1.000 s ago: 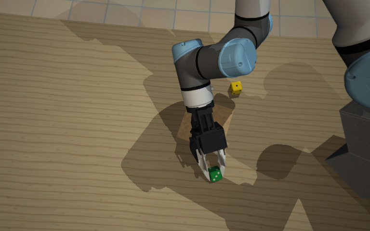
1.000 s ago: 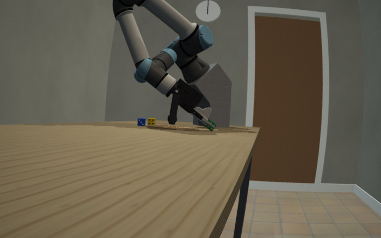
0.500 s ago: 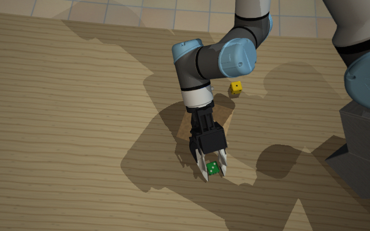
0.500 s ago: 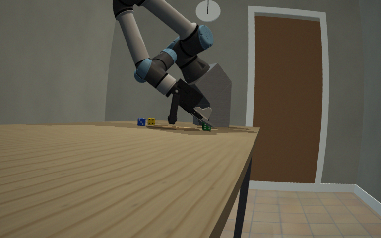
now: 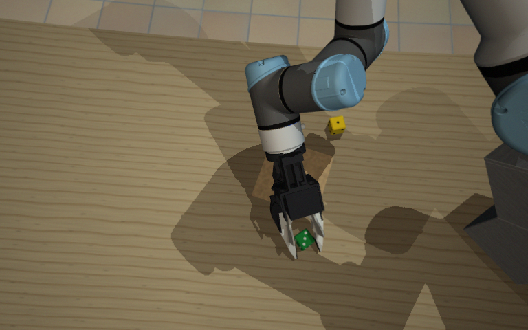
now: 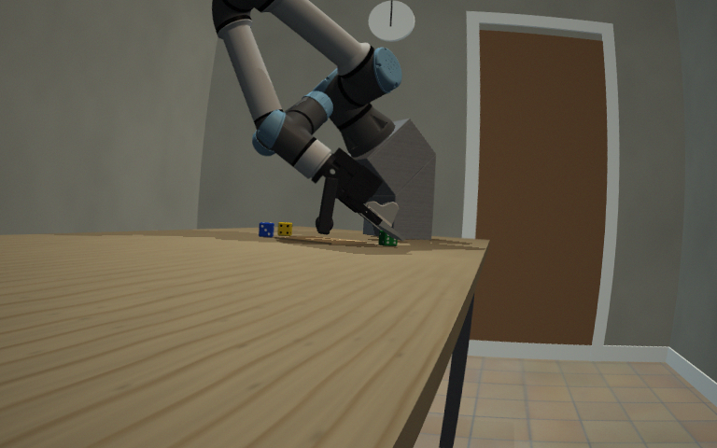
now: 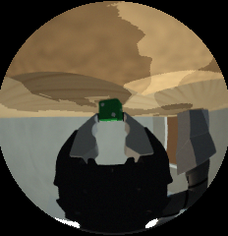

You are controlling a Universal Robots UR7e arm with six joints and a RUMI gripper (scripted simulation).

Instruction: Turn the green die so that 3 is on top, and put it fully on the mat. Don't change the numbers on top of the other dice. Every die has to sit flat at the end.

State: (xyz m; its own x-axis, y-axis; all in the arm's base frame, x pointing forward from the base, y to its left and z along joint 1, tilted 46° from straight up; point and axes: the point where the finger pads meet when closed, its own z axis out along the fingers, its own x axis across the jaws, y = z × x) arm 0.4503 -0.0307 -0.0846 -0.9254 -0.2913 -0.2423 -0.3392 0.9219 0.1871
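1. Tool state: the tool (image 5: 307, 254) (image 6: 393, 235) (image 7: 110, 113) is partly open, its fingers slanting down around the green die (image 5: 304, 239) (image 6: 387, 239) (image 7: 110, 109). It has hold of nothing; in the top view a gap shows beside the die.
2. Die position: the green die is on the worktop (image 5: 95, 204) (image 6: 240, 305) (image 7: 26, 98), between the fingers and off the mat (image 5: 263, 185) (image 6: 317, 240) (image 7: 94, 39). Three pips show on its upper face. It appears to sit flat, though a finger hides part of it in the exterior view.
3. Remaining work: the turn appears complete; the transfer to the mat is not. Confirm seating before regripping.
4. Handling: treat the die as light, stiff and not fragile. Its smooth faces and rounded edges may slip under a slanted or off-centre grip.
5. Grip point: take two opposite side faces, at mid-height, pads parallel to them. The die stands turned relative to the fingers; align first, since closing on corners could spin or tip it.
6. Transfer: lift without rolling the wrist, lower level inside the mat's edges, then release evenly.
7. Clearance: keep clear of the yellow die (image 5: 337, 125) (image 6: 285, 229), showing one pip on top, and the blue die (image 6: 265, 230), whose top cannot be read.
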